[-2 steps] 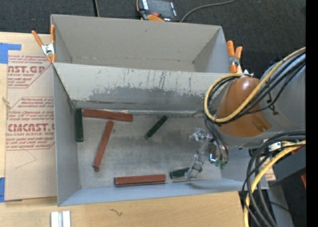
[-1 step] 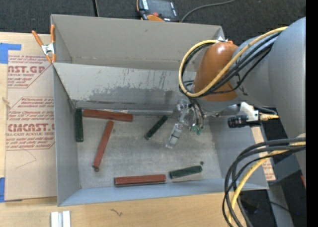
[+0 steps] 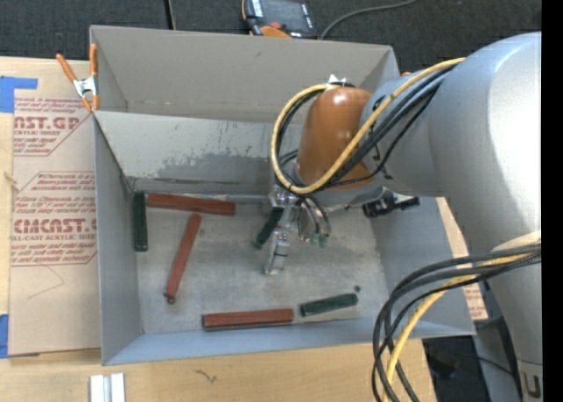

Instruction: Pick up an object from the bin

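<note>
My gripper point(image 3: 296, 246) hangs low over the middle of the bin floor, a little right of centre, and its fingers stand apart with nothing between them. One metal fingertip point(image 3: 278, 258) reaches almost to the floor. A short dark green stick point(image 3: 266, 232) lies tilted just left of that finger, close against it and partly hidden by the gripper's body. A red-brown stick point(image 3: 182, 257) lies slanted farther left.
Another red-brown stick point(image 3: 190, 205) lies along the back wall and a third point(image 3: 248, 318) along the front wall, with a dark green stick point(image 3: 328, 304) at its right end. A dark green stick point(image 3: 139, 222) lies by the left wall. The arm and its cables cover the bin's right side.
</note>
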`<state>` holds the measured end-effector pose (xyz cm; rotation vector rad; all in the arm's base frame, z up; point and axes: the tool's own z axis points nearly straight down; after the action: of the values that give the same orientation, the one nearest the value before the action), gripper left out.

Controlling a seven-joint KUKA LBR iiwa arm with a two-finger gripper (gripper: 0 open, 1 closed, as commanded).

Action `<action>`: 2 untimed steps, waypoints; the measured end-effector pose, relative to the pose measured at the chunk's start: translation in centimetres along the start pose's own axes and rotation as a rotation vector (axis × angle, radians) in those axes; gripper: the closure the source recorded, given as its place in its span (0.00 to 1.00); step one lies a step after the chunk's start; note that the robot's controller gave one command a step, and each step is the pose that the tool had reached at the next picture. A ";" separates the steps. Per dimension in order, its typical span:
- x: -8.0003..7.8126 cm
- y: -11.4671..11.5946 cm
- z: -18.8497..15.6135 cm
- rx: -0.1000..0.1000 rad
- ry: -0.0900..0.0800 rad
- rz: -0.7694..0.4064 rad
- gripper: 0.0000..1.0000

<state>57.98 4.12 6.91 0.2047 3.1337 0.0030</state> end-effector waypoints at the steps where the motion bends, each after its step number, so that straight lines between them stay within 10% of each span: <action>1: 1.3 -0.8 0.0 0.002 0.001 -0.195 0.00; 2: 1.3 -0.8 -0.1 0.002 0.000 -0.194 1.00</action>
<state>56.59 3.49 6.98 -0.1003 3.1391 0.0001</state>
